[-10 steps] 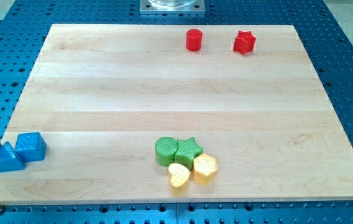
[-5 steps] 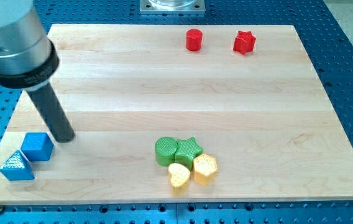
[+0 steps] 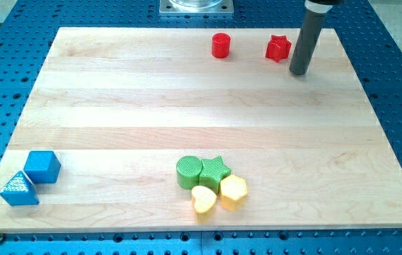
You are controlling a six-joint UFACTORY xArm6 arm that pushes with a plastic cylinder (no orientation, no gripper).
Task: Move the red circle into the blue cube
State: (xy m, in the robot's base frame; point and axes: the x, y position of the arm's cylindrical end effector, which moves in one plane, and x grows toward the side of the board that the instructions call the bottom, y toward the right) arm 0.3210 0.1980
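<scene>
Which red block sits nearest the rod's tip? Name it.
The red star, just to the view's left of my tip; the red circle lies farther left.

The upper part of my rod point(image 3: 308, 35) is cut off by the view's top edge; only the lower shaft and my tip point(image 3: 299, 72) show. The metal mounting plate point(image 3: 197, 7) at the view's top is likewise cropped. The rod's shaft stands just beside the red star point(image 3: 277, 48), and I cannot tell whether they touch. The green circle point(image 3: 187, 172) and green star point(image 3: 214, 170) are partly overlapped by the yellow blocks in front.
</scene>
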